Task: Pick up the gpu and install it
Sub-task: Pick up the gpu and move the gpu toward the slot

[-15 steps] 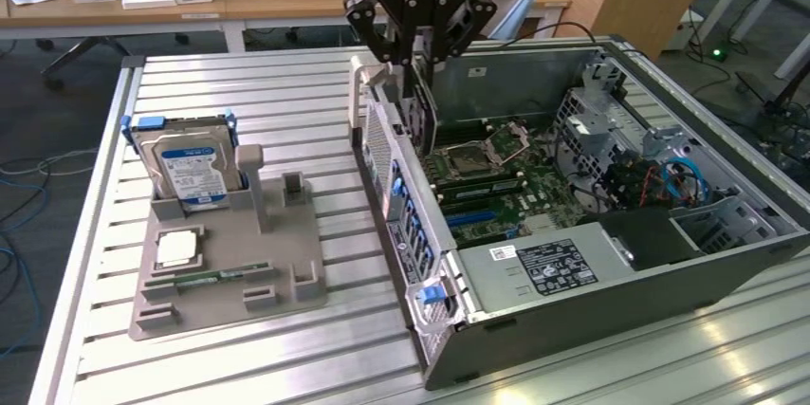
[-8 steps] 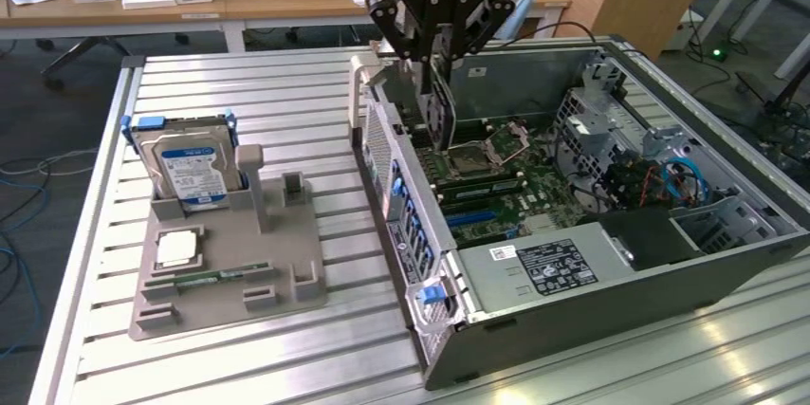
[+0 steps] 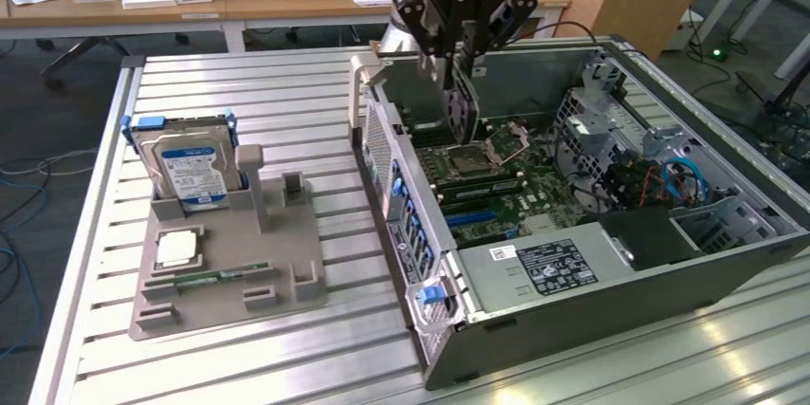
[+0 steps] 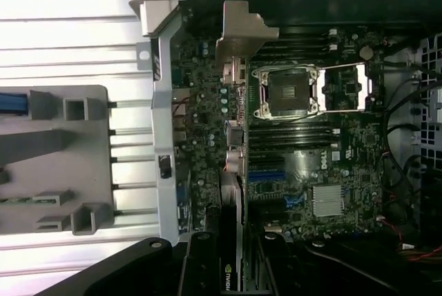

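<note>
Nearest me in the exterior view is the open computer case, lying on its side on the slatted metal table. To the exterior view's left sits a grey holder tray with a narrow green memory stick lying flat in it and a hard drive standing upright at its far end. Further in, the motherboard lies exposed with its CPU socket open. Above it the gripper is clenched on the gpu, which hangs edge-down in the air, well above the motherboard. From the wrist I see the card edge-on, its silver bracket at the far end. It does not touch a slot. Beyond the case stands a wooden desk.
</note>
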